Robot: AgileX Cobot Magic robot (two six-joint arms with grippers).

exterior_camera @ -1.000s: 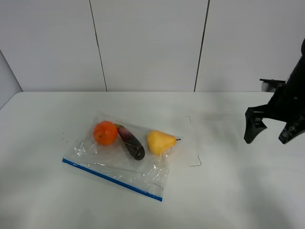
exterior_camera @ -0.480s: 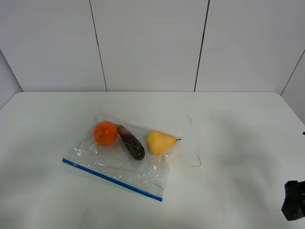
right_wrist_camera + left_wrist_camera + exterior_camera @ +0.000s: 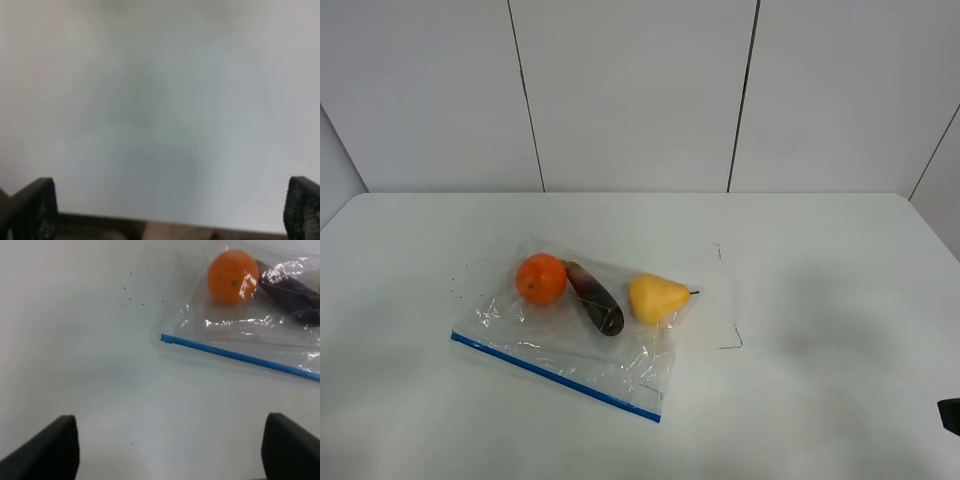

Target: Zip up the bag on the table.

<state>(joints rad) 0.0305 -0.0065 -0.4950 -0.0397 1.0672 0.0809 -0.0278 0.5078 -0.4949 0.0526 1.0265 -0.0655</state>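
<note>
Your left gripper (image 3: 170,450) hangs wide open, holding nothing, just short of the bag (image 3: 582,335); your right gripper (image 3: 170,215) gapes equally empty over the matte white table (image 3: 820,300). One crinkly clear bag lies left of centre, one blue zip strip (image 3: 240,357), one round orange (image 3: 541,278), one dark eggplant (image 3: 596,298), one yellow pear (image 3: 657,297).

A dark scrap of the right gripper (image 3: 951,415) pokes in at the lower right edge of the high view, the rest cut off. The right wrist view is blurred to grey haze; only two black fingertips (image 3: 29,209) show in its bottom corners. In the left wrist view, the clear crinkly plastic zip bag (image 3: 260,325) and dark eggplant (image 3: 292,296) run off the right edge, and the left gripper's black fingertips (image 3: 47,449) are cropped at the bottom.
</note>
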